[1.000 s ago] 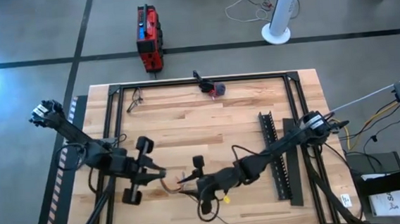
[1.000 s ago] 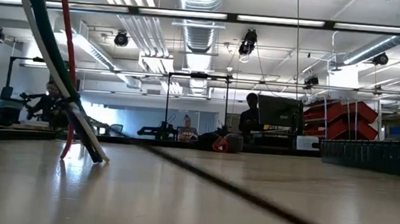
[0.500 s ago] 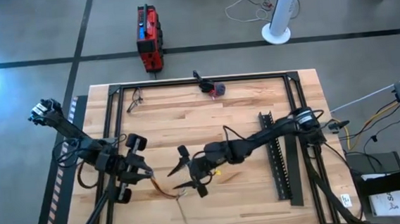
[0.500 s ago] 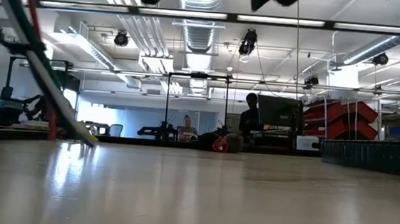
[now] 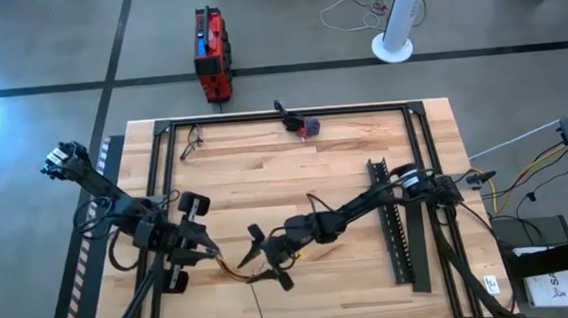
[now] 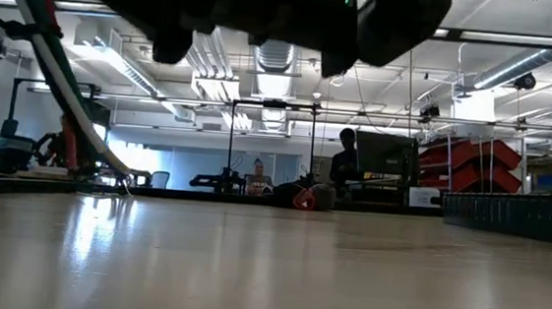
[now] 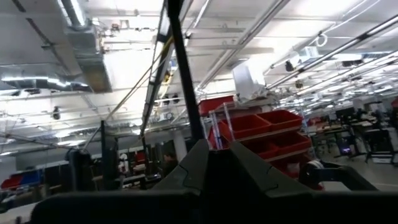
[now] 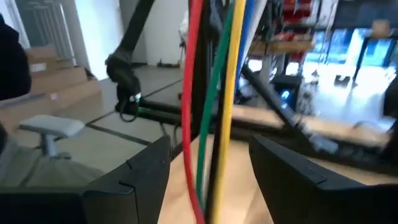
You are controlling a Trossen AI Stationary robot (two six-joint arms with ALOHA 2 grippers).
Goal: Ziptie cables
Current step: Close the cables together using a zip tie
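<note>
The cables (image 5: 240, 269), thin red, green, yellow and blue wires, run from my left gripper (image 5: 210, 250) rightward across the near middle of the table. My left gripper is shut on one end of them and tilts upward. My right gripper (image 5: 266, 258) is open and level. One finger stands on each side of the bundle (image 8: 214, 93), and I cannot see either finger touch it. In the low view the cables (image 6: 59, 88) slope down to the tabletop, where their lower ends (image 6: 120, 187) rest. My left gripper pinches the cables near their left end (image 5: 221, 255) between its two shut fingers, coming from the table's left and slanting upward. In the left wrist view a dark strand (image 7: 183, 81) and thin wires rise from the shut fingertips. From the hold the bundle sags slack toward the table.
A long black toothed rail (image 5: 389, 222) lies on the right part of the table. A small red-and-dark object (image 5: 302, 127) sits at the far edge and a small dark item (image 5: 193, 140) at the far left. A black frame (image 5: 281, 115) borders the tabletop. People (image 6: 345, 160) show far behind.
My right gripper has gone down and toward the table's left edge, closing in on my left gripper, and has rolled level so that its fingers now straddle the cables. My left gripper has tipped upward in place. The cables' free part has swung with it, toward the left in the low view.
</note>
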